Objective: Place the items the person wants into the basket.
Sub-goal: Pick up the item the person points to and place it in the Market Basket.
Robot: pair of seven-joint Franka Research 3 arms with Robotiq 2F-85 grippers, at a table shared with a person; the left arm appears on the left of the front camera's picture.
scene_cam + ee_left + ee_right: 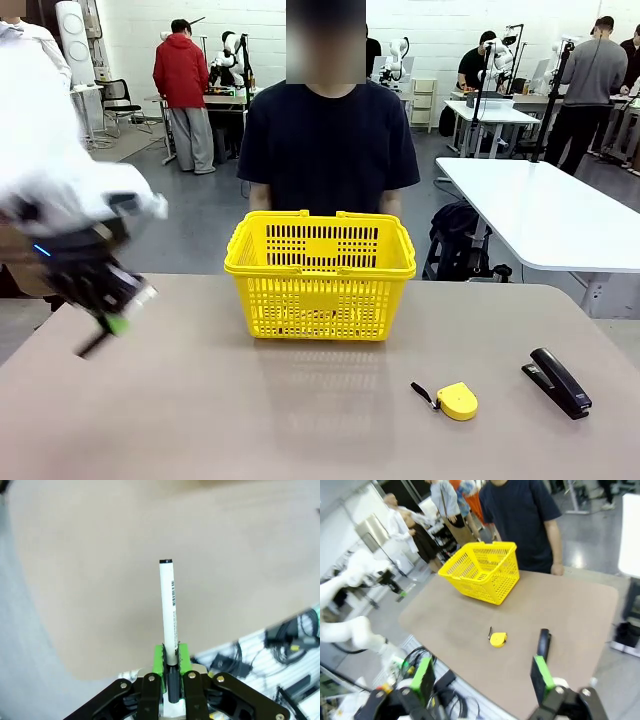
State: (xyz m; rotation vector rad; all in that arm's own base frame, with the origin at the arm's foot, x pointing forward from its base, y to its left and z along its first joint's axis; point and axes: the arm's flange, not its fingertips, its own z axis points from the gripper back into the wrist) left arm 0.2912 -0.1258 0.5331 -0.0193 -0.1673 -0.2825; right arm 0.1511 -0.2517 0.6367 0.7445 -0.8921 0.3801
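We have the marker [168, 610] pinched by its black end in our left gripper [170, 659], white barrel sticking out ahead. It looks light, stiff and smooth, so it may slip. The basket [320, 275] sits well off to the gripper's side.

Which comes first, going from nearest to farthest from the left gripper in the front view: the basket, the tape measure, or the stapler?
Measured from the left gripper, at the table's left edge and holding the marker:
1. The basket, at the middle of the table in front of the person.
2. The tape measure, right of centre on the near side.
3. The stapler, farthest right.
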